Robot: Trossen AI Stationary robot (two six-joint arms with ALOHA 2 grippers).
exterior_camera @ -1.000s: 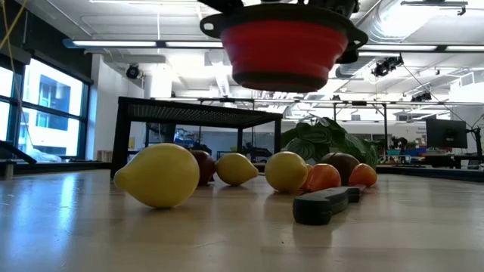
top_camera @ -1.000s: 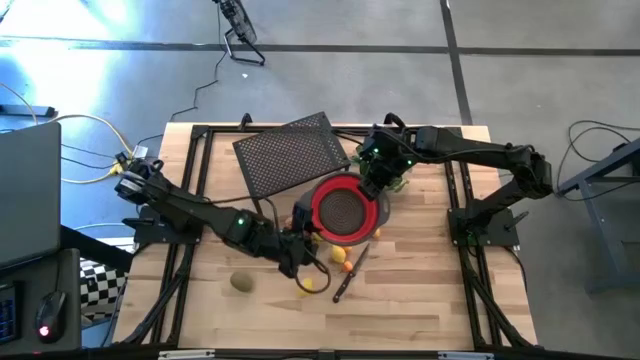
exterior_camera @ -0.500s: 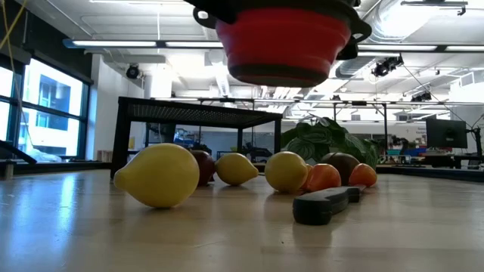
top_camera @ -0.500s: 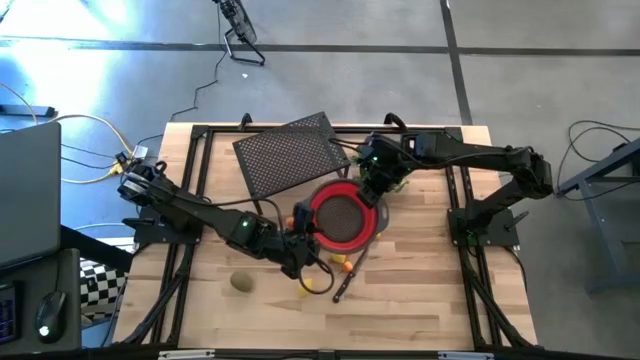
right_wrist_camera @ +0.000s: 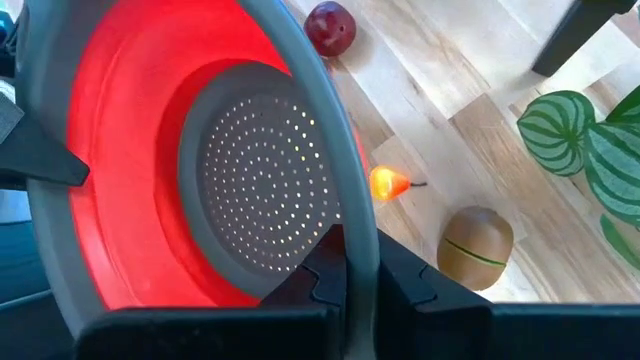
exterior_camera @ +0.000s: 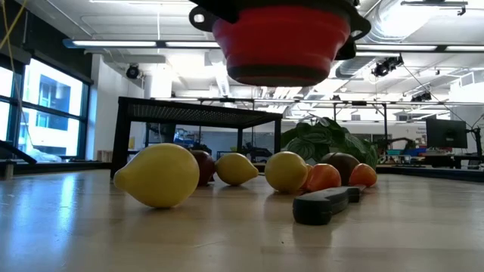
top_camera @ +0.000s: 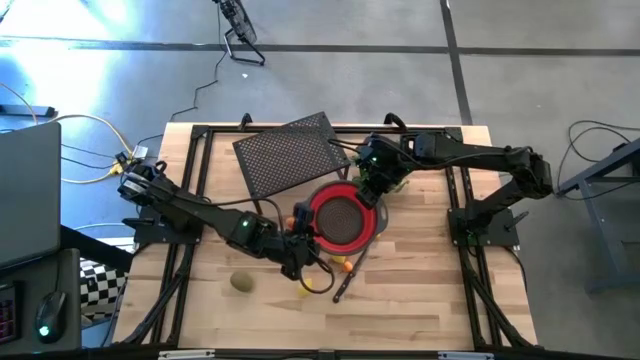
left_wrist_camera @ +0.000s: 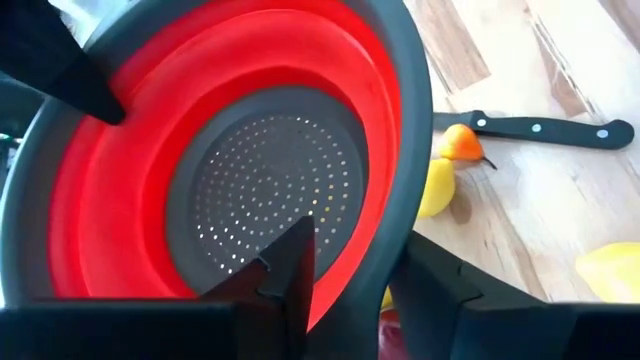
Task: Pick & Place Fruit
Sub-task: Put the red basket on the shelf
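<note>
On the far left of the table (top_camera: pixel 420 300) a brownish-green kiwi (top_camera: pixel 241 283) lay alone, well apart from the rest. My left gripper (top_camera: pixel 300 240) reached in high over the wood, and its two fingers (left_wrist_camera: pixel 290 270) straddled the grey rim of the red colander (top_camera: pixel 339 215), one inside the bowl and one outside; I could not tell whether they had yet bitten down on it. From table height the colander hung in the air, clear above the fruit.

Under and beside it the fruit lay scattered on the boards: a big lemon (exterior_camera: pixel 159 175) nearest the low camera, a dark red piece (exterior_camera: pixel 203 165) behind it, a smaller lemon (exterior_camera: pixel 237 168), another lemon (exterior_camera: pixel 286 171), then an orange-red piece (exterior_camera: pixel 323 177), a dark one (exterior_camera: pixel 342 162) and a small orange ball (exterior_camera: pixel 363 174). The black-handled knife (exterior_camera: pixel 327 205) lay in front of those. Behind them stood the black mesh rack (top_camera: pixel 291 153) and the green leafy plant (exterior_camera: pixel 327 140).

On the right, my right gripper (top_camera: pixel 366 183) was clamped tight on the colander's far rim. Past its fingers I saw a dark red fruit (right_wrist_camera: pixel 331 27), a tiny orange one (right_wrist_camera: pixel 389 184) and a kiwi (right_wrist_camera: pixel 475 246) on the wood.
</note>
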